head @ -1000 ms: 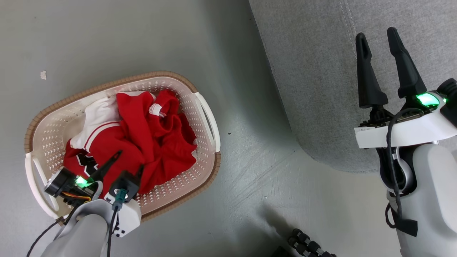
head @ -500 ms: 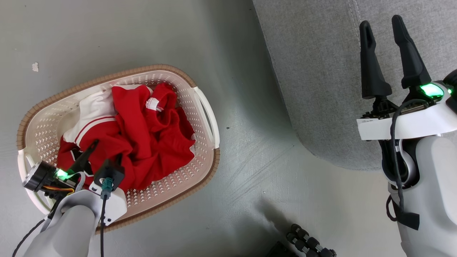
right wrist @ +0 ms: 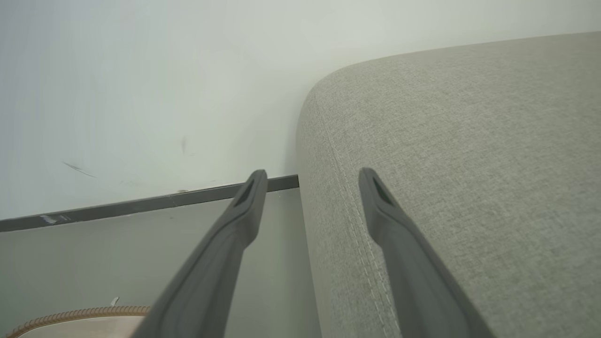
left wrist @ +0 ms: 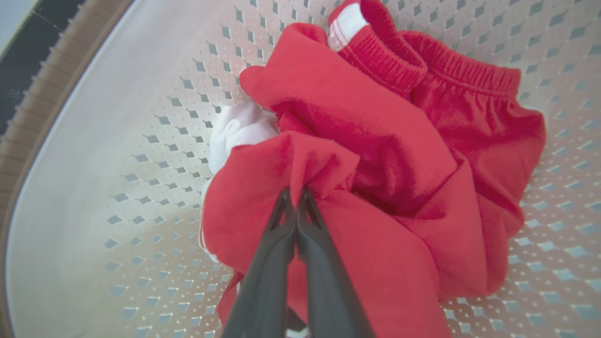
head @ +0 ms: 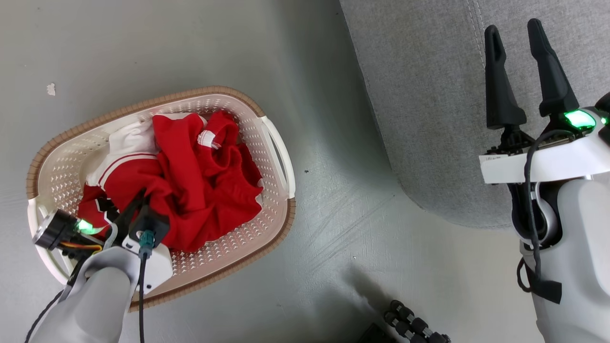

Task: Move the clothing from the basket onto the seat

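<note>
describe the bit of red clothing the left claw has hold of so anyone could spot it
Left of the large grey woven-fabric sofa, an oval cream-white plastic basket holds a heap of bright red soft clothing. The left claw is shut on a red fold beside the white patch; unlike the slack cloth around it, it puckers into a peak.

A home-like living space: a grey fabric sofa [head: 429,95] stands on a smooth grey floor [head: 333,214] near a plain pale wall [right wrist: 141,70] with dark skirting [right wrist: 141,204]. A laundry basket [head: 143,102] of red clothing [head: 200,190] sits nearby.
</note>
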### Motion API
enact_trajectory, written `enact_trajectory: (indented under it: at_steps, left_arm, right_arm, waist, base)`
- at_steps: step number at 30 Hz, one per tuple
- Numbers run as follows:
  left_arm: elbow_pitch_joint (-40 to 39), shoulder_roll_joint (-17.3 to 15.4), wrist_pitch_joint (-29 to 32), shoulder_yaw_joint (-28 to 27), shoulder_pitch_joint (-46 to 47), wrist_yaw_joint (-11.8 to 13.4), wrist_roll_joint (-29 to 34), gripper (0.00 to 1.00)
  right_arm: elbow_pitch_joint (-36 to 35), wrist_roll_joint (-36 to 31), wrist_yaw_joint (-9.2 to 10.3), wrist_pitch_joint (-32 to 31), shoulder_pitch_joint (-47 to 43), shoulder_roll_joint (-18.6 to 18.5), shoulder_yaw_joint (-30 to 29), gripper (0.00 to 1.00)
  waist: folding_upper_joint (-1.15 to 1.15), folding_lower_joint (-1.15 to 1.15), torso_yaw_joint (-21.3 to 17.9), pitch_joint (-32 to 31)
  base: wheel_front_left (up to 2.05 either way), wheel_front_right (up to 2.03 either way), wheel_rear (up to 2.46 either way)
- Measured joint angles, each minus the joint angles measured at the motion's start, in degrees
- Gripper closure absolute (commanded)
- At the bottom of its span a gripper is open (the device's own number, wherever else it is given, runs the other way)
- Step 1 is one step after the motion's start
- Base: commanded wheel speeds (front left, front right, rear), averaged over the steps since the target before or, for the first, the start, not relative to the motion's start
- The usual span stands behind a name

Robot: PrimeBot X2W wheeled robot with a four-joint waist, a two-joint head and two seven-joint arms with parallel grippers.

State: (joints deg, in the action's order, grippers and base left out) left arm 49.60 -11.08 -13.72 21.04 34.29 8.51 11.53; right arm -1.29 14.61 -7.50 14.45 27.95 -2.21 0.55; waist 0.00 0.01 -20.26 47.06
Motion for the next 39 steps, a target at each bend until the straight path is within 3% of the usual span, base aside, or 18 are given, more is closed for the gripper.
enact_trajectory:
  at_steps: [16, 39]
  left_arm:
    - [-7.5, -1.8, -0.5, -0.2, 1.3, -1.2, -1.9, 1.0]
    - [-34.8, -4.2, -0.6, -6.1, -8.0, 0.9, -9.6, 1.0]
  right_arm:
    - [1.7, -0.1, 0.0, 0.0, 0.9, 0.0, 0.3, 0.0]
    - [3.9, -3.7, 0.01, 0.0, 0.8, -0.3, 4.4, 0.0]
  waist:
    - [0.0, 0.0, 1.7, -2.4]
    - [0.0, 0.0, 6.2, -10.6]
  base:
    - [0.0, 0.0, 0.0]
    - [0.0, 0.0, 0.0]
